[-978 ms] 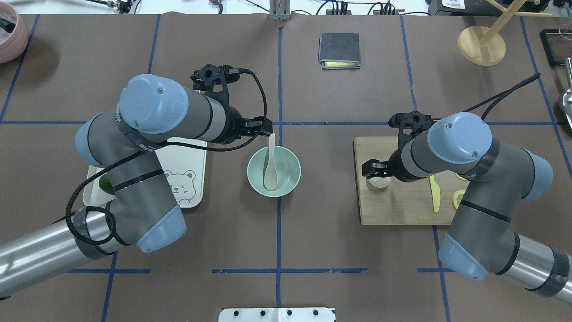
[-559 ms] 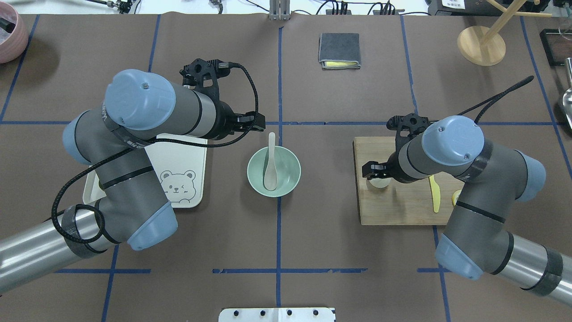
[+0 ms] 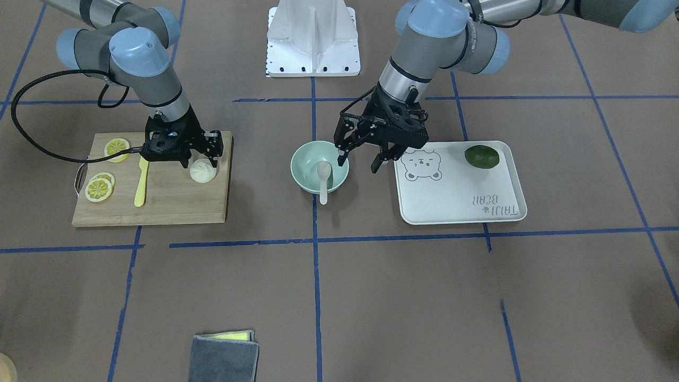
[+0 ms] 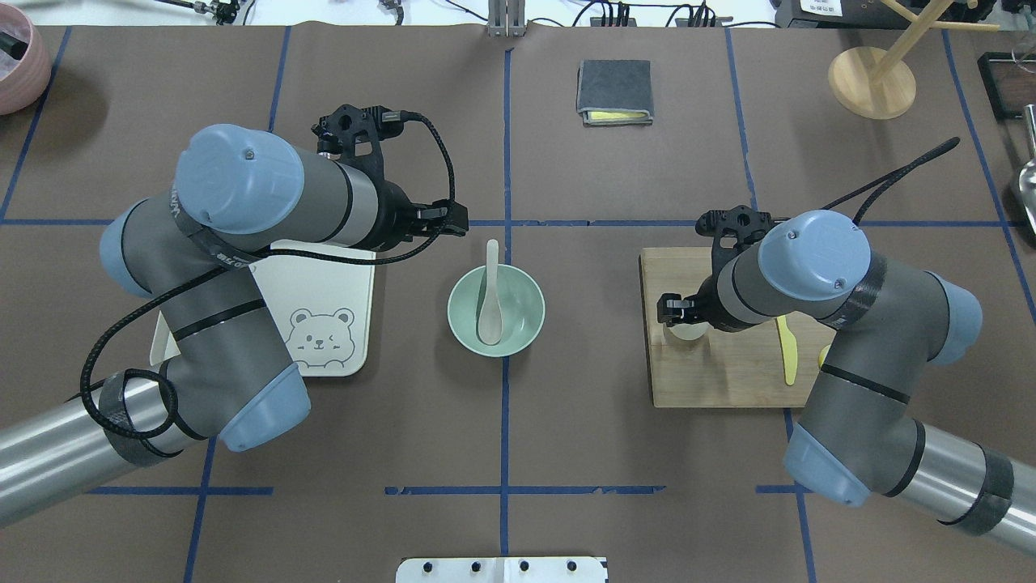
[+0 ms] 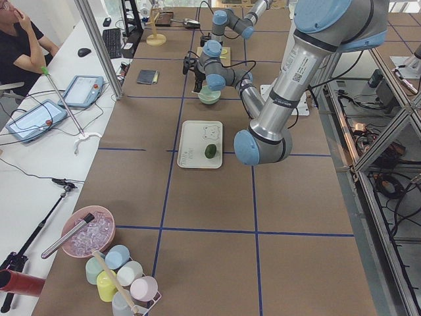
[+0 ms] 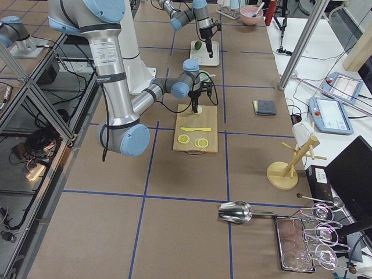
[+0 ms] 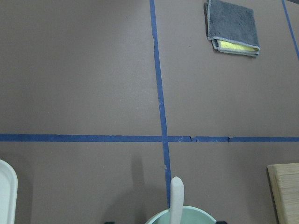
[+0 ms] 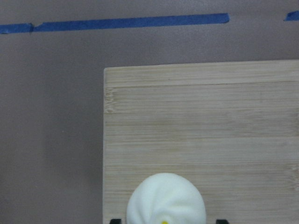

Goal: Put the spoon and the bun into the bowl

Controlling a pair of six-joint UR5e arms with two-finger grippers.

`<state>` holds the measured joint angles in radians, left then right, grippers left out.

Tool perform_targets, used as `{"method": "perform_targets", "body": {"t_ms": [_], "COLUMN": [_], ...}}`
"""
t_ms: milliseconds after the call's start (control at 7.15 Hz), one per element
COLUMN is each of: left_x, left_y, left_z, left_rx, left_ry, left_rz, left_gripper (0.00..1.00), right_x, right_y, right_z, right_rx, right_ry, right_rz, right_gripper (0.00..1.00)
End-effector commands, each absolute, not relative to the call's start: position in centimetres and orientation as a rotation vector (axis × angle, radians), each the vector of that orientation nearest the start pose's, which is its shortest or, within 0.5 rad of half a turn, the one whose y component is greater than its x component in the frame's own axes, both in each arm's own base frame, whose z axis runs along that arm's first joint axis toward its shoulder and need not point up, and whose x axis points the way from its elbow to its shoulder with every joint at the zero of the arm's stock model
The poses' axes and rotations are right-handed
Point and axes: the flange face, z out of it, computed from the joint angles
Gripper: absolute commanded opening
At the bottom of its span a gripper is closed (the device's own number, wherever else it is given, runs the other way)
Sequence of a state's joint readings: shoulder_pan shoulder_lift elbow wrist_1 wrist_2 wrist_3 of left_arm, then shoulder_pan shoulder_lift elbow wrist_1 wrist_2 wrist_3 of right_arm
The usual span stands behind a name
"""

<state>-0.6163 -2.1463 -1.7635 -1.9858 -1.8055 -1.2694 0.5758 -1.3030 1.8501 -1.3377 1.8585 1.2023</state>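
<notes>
The pale spoon point(image 4: 490, 287) lies in the mint-green bowl point(image 4: 524, 309), with its handle over the far rim. It also shows in the front view point(image 3: 323, 178) inside the bowl point(image 3: 305, 167). My left gripper point(image 3: 358, 164) is open and empty, just beside the bowl toward the tray, and also shows overhead point(image 4: 453, 219). The white pleated bun point(image 3: 203, 171) sits on the wooden cutting board point(image 3: 175, 204). My right gripper point(image 3: 200, 162) is open and straddles the bun without touching it. The right wrist view shows the bun point(image 8: 166, 200) between the fingertips.
Lemon slices point(image 3: 99, 188) and a yellow knife point(image 3: 140, 183) lie on the board. A white bear tray point(image 3: 461, 196) with a lime point(image 3: 481, 157) sits by the left arm. A grey cloth point(image 4: 614, 91) and a wooden stand point(image 4: 872, 81) are at the far side.
My left gripper has drawn back a little to the left, away from the bowl. The spoon stays in the bowl. The right arm has shifted slightly over the bun.
</notes>
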Motion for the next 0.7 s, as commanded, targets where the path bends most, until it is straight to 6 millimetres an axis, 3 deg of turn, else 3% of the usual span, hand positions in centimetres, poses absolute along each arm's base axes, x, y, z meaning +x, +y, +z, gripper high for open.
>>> {"method": "perform_targets", "body": {"t_ms": [0,280,419,559], "left_x": [45.0,45.0,44.6,42.7], "left_y": [-45.5,-45.5,-45.7,-46.5], "left_z": [19.7,19.7,19.6,19.2], "left_rx": [0.338,0.338,0.344,0.369], "left_ry": [1.148,1.148,1.149,1.156], "left_rz": [-0.138,-0.138,-0.142,-0.158], "left_gripper": [0.77,0.77,0.77,0.77], "right_x": [-43.3,-42.8,-42.4,-41.9], "right_y": [-40.7,-40.7,-40.4,-41.2], "right_z": [36.4,35.8,34.4,30.9], "right_rx": [0.112,0.120,0.131,0.156], "right_ry": [-0.818,-0.829,-0.854,-0.888], "right_rz": [0.082,0.084,0.088,0.096], "right_gripper": [0.00,0.00,0.00,0.00]}}
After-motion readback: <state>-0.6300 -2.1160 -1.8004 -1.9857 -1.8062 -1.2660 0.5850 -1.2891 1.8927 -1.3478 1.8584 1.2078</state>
